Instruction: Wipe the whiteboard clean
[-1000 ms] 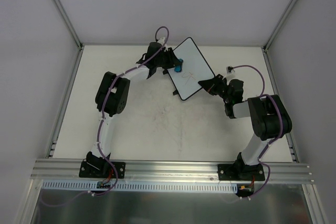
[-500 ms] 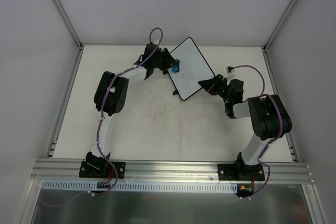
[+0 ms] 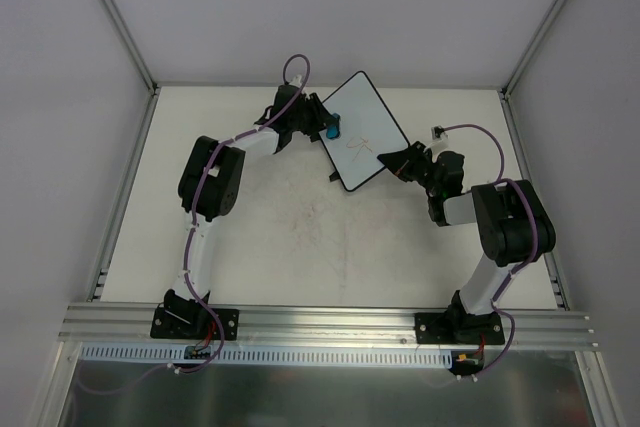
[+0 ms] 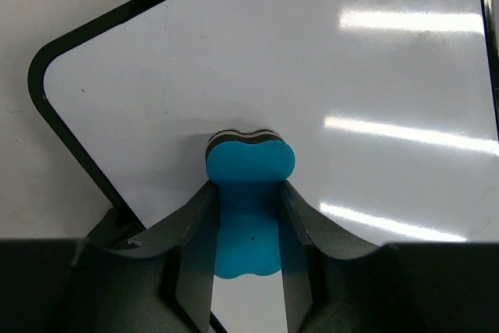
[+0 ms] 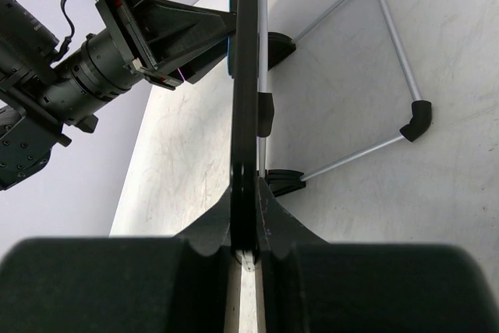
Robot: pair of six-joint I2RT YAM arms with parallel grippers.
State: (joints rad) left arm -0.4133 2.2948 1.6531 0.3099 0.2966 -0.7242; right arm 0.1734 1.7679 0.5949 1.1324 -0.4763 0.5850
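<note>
The whiteboard (image 3: 362, 137) stands tilted at the back middle of the table, with faint red marks near its centre. My right gripper (image 3: 392, 160) is shut on its lower right edge; in the right wrist view the board (image 5: 249, 76) shows edge-on between my fingers. My left gripper (image 3: 322, 131) is shut on the blue bone-shaped eraser (image 3: 333, 129) and presses it against the board's left part. In the left wrist view the eraser (image 4: 248, 193) sits between my fingers, its pad on the white surface (image 4: 351, 68), which looks bare there.
The board's folding wire stand (image 5: 394, 68) reaches out behind it onto the table. Metal frame rails (image 3: 125, 197) border the table (image 3: 300, 247).
My left gripper with the eraser has shifted a little up and left along the board. The right arm and the board have stayed still.
</note>
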